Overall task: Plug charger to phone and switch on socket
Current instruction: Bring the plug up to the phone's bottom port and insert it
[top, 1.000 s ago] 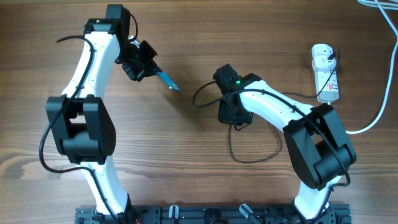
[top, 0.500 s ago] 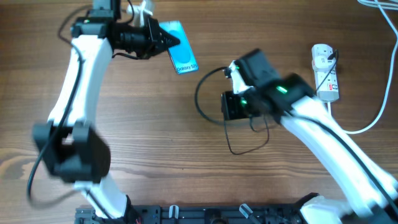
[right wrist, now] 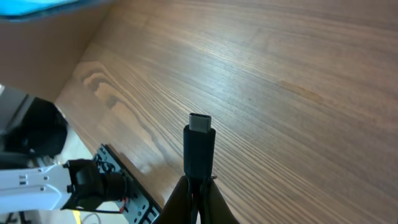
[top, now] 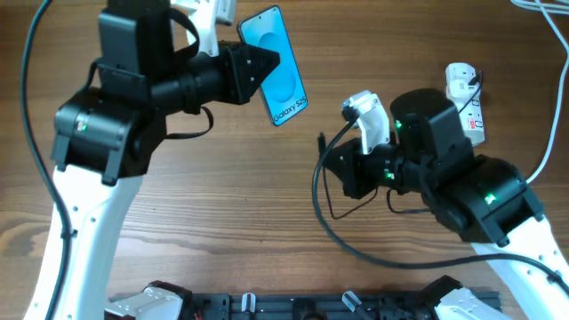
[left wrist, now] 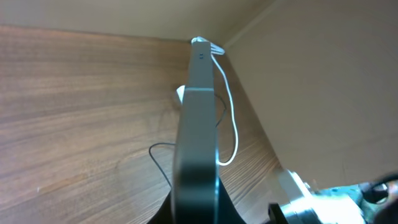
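Note:
My left gripper is shut on the phone, holding it in the air by one long edge. The cyan screen faces up, with the "Galaxy S25" text at its near end. The left wrist view shows the phone edge-on, rising from between the fingers. My right gripper is shut on the charger; its small dark plug stands up out of the closed fingertips, metal tip free. The thin black cable loops below it. The white socket lies at the far right, partly hidden behind my right arm.
A thick white lead curves along the table's right edge. The left wrist view also shows a white cable beyond the phone. A black rail runs along the front edge between the arm bases. The right wrist view shows wooden tabletop.
Both arms have risen well above the table. The left one lifted the phone and turned its screen upward. The right one came up with the charger plug, dragging the cable loop along.

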`<state>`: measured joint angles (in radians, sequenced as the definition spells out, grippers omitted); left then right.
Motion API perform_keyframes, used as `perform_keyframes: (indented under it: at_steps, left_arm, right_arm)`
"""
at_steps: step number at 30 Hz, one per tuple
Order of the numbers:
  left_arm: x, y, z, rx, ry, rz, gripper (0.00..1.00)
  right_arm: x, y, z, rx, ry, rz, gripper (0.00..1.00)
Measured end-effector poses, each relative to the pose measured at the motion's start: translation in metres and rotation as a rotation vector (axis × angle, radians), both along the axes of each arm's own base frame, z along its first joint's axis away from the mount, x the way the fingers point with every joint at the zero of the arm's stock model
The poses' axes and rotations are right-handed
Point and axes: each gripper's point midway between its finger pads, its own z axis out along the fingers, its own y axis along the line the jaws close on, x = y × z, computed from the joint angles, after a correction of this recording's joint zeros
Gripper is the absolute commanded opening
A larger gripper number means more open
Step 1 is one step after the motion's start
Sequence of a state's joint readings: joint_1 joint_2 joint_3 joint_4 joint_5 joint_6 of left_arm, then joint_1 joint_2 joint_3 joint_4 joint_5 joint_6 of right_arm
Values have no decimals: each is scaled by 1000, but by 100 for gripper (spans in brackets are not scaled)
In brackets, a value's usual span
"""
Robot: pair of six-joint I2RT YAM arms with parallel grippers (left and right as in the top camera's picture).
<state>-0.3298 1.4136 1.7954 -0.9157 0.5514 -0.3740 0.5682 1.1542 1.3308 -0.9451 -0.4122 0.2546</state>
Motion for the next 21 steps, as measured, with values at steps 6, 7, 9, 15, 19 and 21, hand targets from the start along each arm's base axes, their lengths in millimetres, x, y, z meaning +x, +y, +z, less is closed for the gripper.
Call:
perform_keyframes:
  at_steps: [6, 7, 9, 15, 19, 21]
  left_arm:
    - [1, -29, -24, 16, 72, -66, 4]
    - [1, -32, -25, 14, 79, -77, 4]
    - [0, -36, -25, 2, 80, -96, 4]
    - [-5, -40, -22, -23, 88, -127, 4]
    - [-6, -41, -21, -27, 89, -135, 4]
    - [-7, -42, -21, -30, 89, -140, 4]
  right_arm:
    - [-6, 17, 7, 12, -59, 61, 4]
    - [-6, 16, 7, 10, -60, 58, 4]
    - [-4, 15, 7, 5, -63, 52, 4]
    - [6, 0, -3, -58, -43, -65, 4]
    - [8, -2, -4, -68, -47, -81, 4]
    - [7, -1, -3, -66, -49, -70, 4]
